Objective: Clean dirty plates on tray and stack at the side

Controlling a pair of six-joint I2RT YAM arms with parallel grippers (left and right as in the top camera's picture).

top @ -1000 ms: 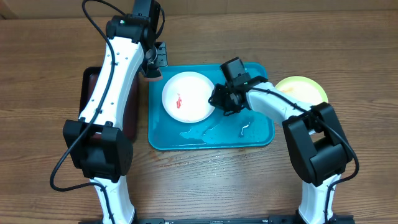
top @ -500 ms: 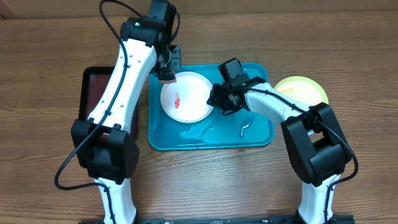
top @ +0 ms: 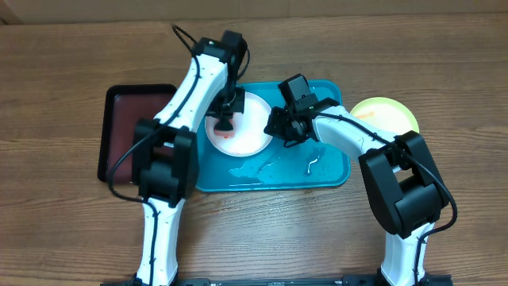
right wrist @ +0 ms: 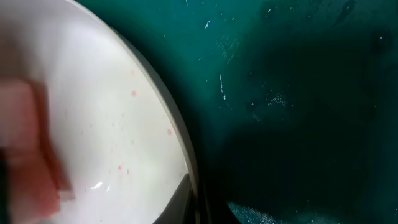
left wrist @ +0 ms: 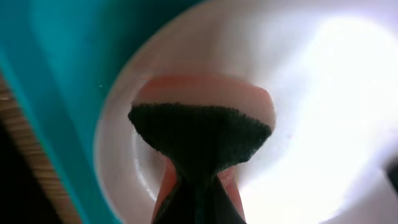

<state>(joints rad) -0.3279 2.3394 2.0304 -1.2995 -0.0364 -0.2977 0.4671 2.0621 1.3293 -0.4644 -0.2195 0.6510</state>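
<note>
Jaws of my left gripper [top: 225, 119] clamp a pink sponge with dark green scouring face [left wrist: 202, 134], pressed onto the round white plastic plate [top: 252, 139] on the large turquoise plastic tray [top: 325, 171]. My right gripper [top: 276, 131] sits at the plate's right rim; pinching or not, I cannot tell. Scrubbing is in hand, I judge; next come short rubbing strokes, rim steadied.

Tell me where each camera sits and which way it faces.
Overhead: fixed above the table, looking straight down on the turquoise tray, white plate and both arms.
Left wrist: on the left end effector, facing down at the sponge it holds on the plate; little else of the arm shows.
Right wrist: on the right end effector, low over the plate's rim and tray; both fingertips show.
Shared: both wrist views see the white plate and the tray.
</note>
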